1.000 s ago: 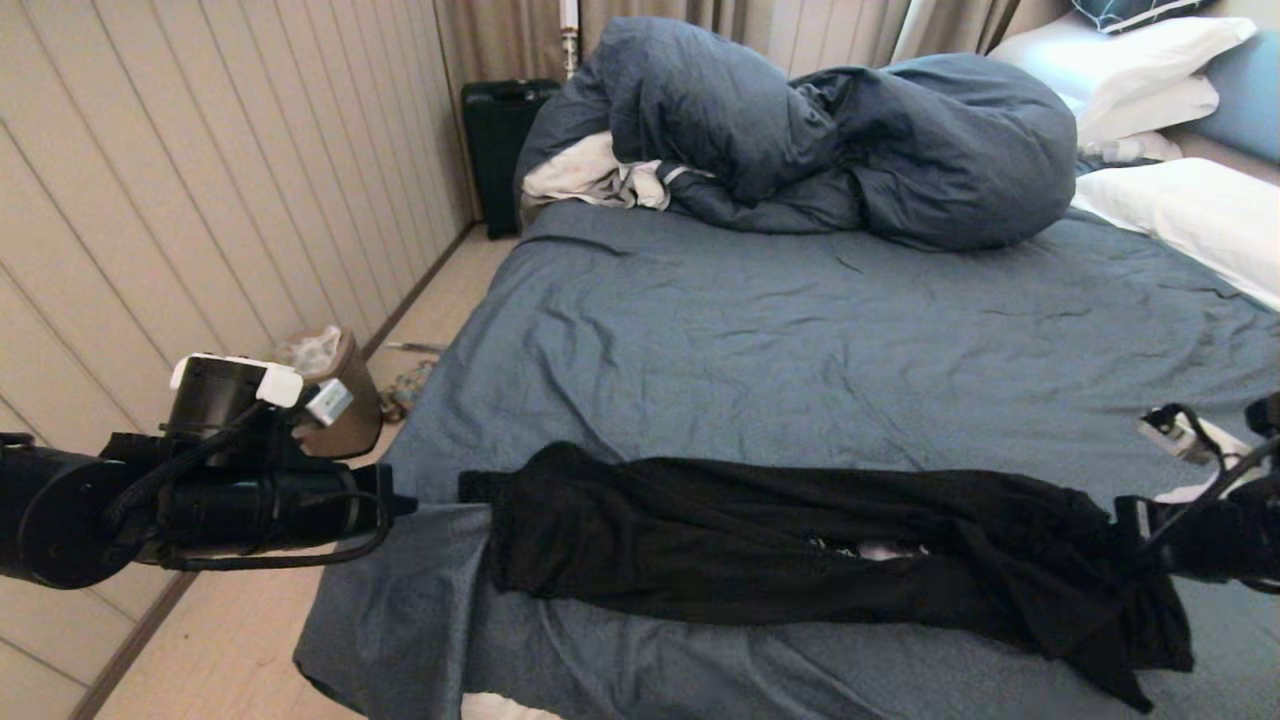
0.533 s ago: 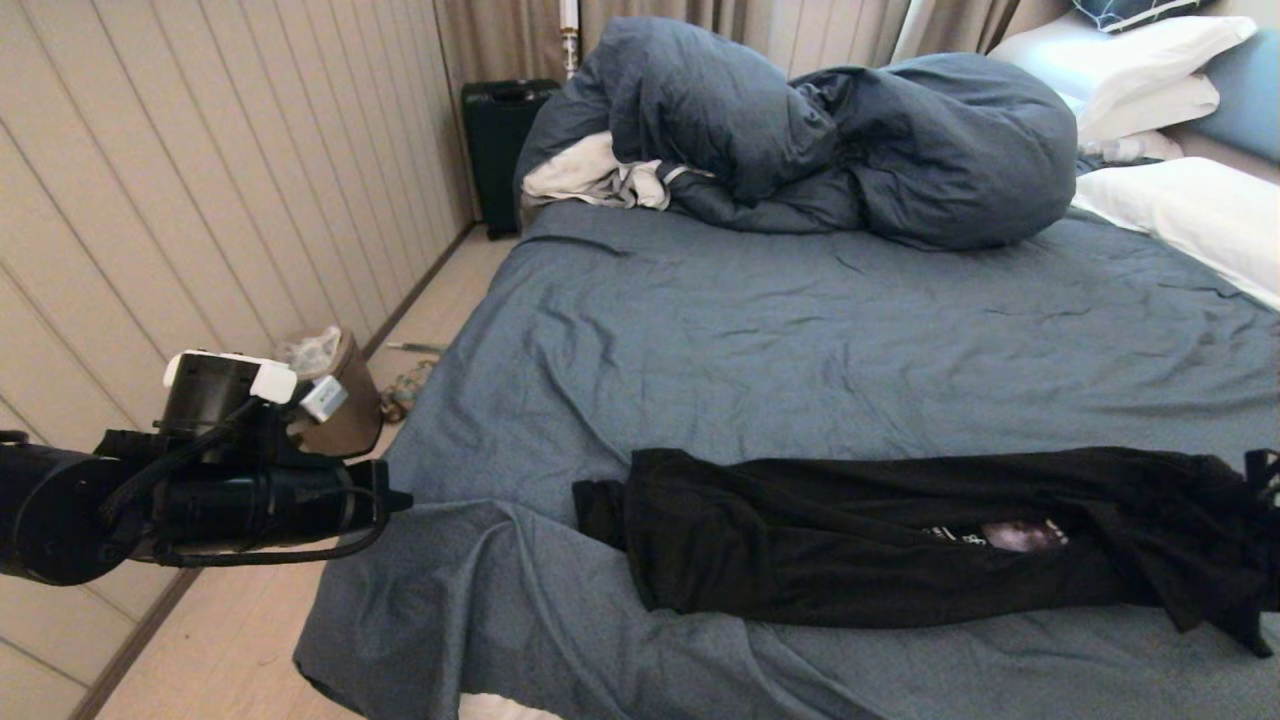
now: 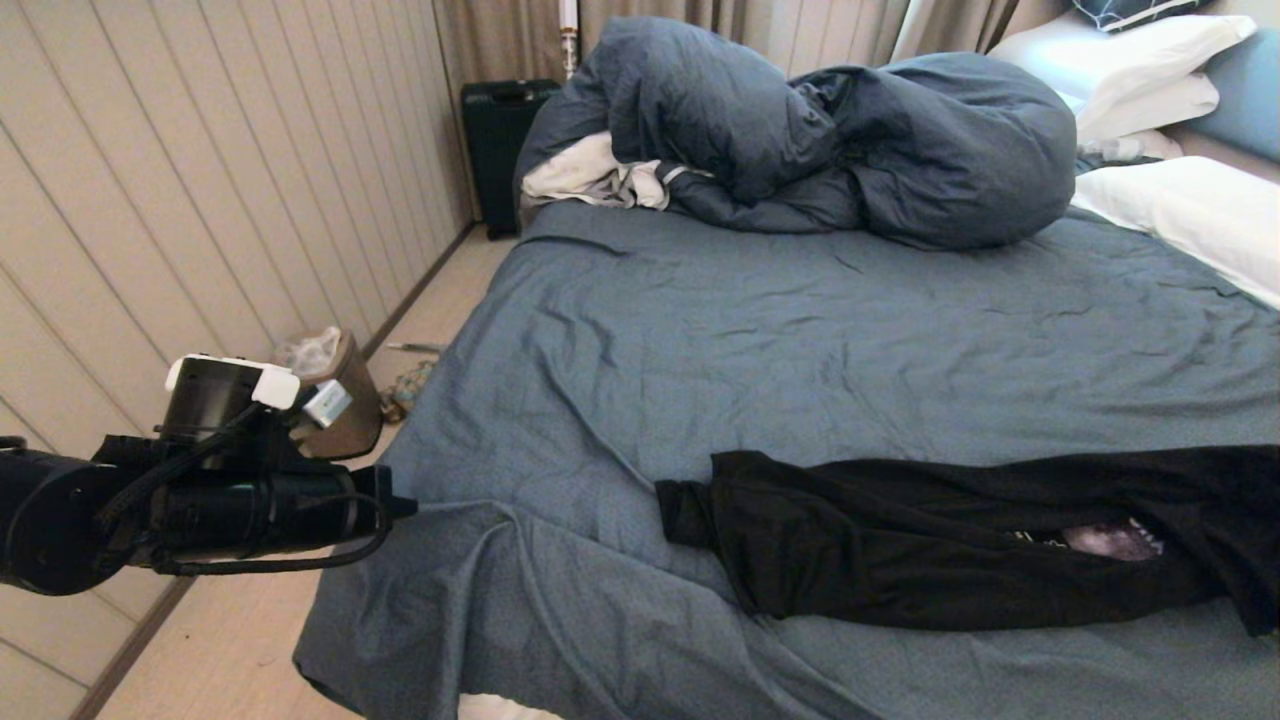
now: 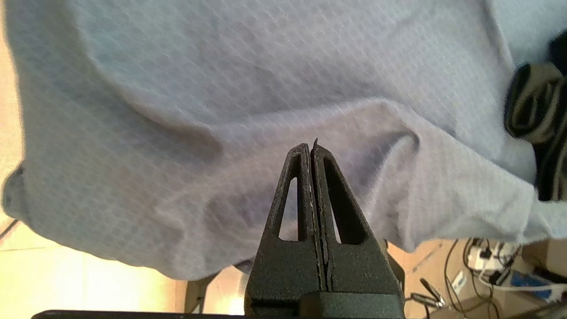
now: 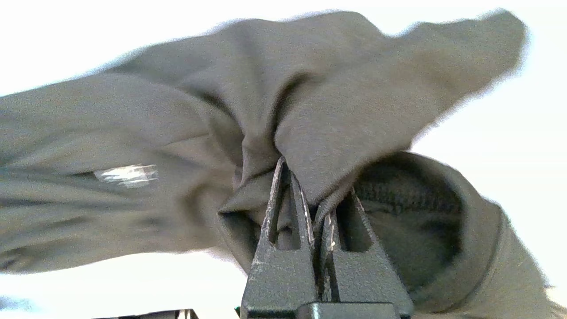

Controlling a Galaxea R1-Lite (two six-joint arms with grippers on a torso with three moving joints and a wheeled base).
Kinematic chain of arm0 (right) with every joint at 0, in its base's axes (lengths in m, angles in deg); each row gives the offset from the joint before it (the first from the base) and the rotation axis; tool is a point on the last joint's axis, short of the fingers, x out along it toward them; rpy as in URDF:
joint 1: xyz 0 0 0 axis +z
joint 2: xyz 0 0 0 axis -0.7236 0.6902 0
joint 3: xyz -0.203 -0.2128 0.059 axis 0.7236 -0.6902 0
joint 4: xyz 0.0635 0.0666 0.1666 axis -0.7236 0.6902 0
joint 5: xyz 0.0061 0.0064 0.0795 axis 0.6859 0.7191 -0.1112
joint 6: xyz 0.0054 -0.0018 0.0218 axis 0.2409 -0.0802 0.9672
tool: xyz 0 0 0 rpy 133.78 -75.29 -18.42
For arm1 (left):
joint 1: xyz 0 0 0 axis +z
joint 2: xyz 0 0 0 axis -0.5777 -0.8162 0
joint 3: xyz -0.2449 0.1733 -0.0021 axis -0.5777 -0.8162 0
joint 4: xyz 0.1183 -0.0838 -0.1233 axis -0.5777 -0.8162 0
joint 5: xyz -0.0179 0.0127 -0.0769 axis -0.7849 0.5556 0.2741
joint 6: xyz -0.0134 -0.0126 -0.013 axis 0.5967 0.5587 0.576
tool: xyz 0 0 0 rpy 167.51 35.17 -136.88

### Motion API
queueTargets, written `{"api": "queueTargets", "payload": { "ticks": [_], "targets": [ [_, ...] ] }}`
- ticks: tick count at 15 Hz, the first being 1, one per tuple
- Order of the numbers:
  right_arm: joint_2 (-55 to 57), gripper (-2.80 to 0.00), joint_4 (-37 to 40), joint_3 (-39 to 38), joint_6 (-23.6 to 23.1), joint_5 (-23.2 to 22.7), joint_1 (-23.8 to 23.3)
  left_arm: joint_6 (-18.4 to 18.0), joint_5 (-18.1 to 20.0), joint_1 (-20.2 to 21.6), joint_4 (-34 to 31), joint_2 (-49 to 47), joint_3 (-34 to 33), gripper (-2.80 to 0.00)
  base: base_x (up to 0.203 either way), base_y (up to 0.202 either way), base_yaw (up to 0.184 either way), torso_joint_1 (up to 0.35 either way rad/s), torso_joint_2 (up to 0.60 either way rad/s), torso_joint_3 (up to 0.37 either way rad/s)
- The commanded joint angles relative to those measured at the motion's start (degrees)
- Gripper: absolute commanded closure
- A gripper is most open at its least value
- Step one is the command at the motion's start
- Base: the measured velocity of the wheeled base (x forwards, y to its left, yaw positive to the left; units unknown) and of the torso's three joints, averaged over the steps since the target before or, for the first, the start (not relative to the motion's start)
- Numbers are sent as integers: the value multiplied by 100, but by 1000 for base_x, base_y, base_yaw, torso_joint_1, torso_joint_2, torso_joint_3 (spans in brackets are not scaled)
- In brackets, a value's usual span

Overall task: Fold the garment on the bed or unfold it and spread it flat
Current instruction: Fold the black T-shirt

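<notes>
The garment (image 3: 950, 545), a black T-shirt bunched into a long strip, lies across the near part of the bed (image 3: 800, 330) and runs off the head view's right edge. A bit of its pinkish-purple print (image 3: 1105, 540) shows. My right gripper (image 5: 316, 186) is outside the head view. In the right wrist view it is shut on a gathered fold of the garment (image 5: 177, 133). My left gripper (image 3: 405, 508) hovers at the bed's near left corner, well left of the shirt's end. It is shut (image 4: 311, 148) with nothing held, over a raised ridge of sheet.
A bulky dark-blue duvet (image 3: 820, 130) and a white cloth (image 3: 590, 175) are heaped at the bed's far side. White pillows (image 3: 1190, 210) lie at the right. A black suitcase (image 3: 497, 140) and a bin (image 3: 335, 390) stand on the floor at the left.
The garment has slid to the right across the bed, away from my left gripper. My right gripper has left the head view. The left arm has barely moved.
</notes>
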Motion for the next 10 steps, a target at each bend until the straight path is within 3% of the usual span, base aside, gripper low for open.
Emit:
{"api": "queueTargets", "payload": {
  "ticks": [1, 3, 5, 10],
  "targets": [
    [-517, 0, 267, 43, 11, -37, 604, 11, 9, -8, 11, 36, -9, 0, 0, 0, 0, 0, 0, 0],
    [-956, 0, 623, 106, 187, -31, 1661, 11, 24, -8, 8, 27, -9, 0, 0, 0, 0, 0, 0, 0],
    [-1221, 0, 799, 237, 656, 79, 2854, 11, 26, -26, 2, 27, -18, 0, 0, 0, 0, 0, 0, 0],
    [-1163, 0, 921, 726, 1908, 1228, 5769, 17, 26, -34, -7, 108, -18, 0, 0, 0, 0, 0, 0, 0]
  ]
}}
